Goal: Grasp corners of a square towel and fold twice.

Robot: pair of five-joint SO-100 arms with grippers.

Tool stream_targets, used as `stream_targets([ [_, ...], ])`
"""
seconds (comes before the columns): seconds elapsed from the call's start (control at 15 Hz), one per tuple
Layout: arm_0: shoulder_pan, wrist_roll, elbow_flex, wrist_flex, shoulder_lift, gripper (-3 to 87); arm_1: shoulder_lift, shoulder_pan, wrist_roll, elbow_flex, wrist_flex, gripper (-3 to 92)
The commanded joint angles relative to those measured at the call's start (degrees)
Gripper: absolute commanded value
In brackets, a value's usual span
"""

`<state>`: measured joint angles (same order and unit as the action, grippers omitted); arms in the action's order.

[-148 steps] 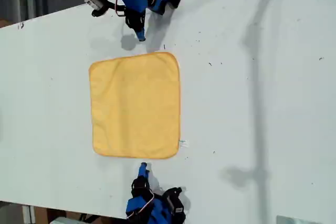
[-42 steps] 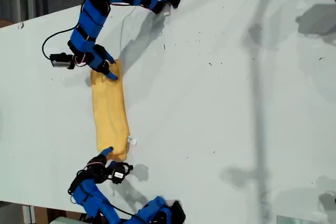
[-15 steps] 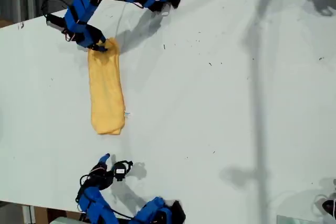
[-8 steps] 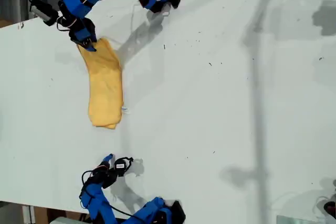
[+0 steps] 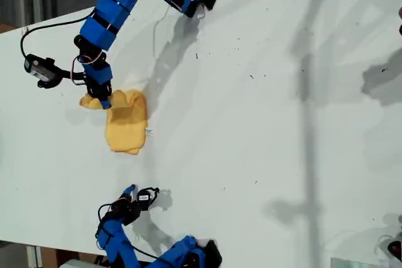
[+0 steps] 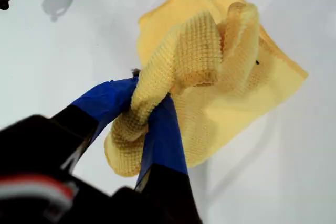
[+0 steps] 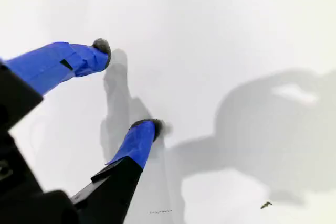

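Two blue arms reach over a white table (image 5: 301,123), which fills nearly all of the exterior view; past its edge at about 11 o'clock a strip of dark floor shows. The bigger arm comes from a base at 12 o'clock of the exterior view, bends and stretches down toward 9 o'clock, ending in my first gripper (image 5: 104,100), which points down onto the cloth. In the first wrist view its two blue fingers (image 6: 163,135) are pressed together on a bunched fold of the towel (image 5: 127,128), so my first gripper (image 6: 140,113) is clamped on the towel. The other arm rises from a base at 6 o'clock of the exterior view and curls toward 7 o'clock, where my second gripper (image 5: 129,193) hangs well apart from the towel. The second wrist view shows my second gripper (image 7: 128,85) with its jaws spread wide and only bare white table (image 7: 236,35) between them. The towel lies as a narrow, folded, yellow-orange bundle at about 9 o'clock of the exterior view, one end crumpled up at the first gripper. A small white tag (image 5: 149,132) sticks out from its side. Small dark specks (image 5: 251,76) are scattered on the table.
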<state>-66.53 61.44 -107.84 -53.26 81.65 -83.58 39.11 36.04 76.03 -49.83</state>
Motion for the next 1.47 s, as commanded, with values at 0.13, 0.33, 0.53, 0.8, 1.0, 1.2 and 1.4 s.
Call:
stream_targets([
  [0.13,-0.9,0.0,0.4,0.7,2.3,24.2,19.2,-5.6,-4.9,-25.3,8.2,-0.1],
  [0.33,-1.1,-0.2,0.5,0.7,2.1,24.2,24.0,-5.9,-5.2,-26.0,12.6,-0.1],
  [0.53,-1.1,-0.4,0.7,0.7,2.0,24.2,25.1,-4.2,-4.3,-25.0,11.7,28.0],
  [0.8,-1.2,-0.8,0.7,0.6,2.0,24.2,17.0,-1.8,-4.7,-19.9,8.6,45.3],
  [1.0,-1.4,-1.0,0.7,0.7,1.9,24.2,-7.8,2.3,-0.3,1.8,4.5,41.3],
  [1.2,1.2,-0.4,-0.5,-1.7,7.3,24.1,-47.6,0.0,5.5,37.0,-0.7,39.9],
  [1.4,16.7,5.2,-21.5,-1.0,44.6,24.4,-102.9,-3.4,16.9,67.3,-18.5,36.5],
])
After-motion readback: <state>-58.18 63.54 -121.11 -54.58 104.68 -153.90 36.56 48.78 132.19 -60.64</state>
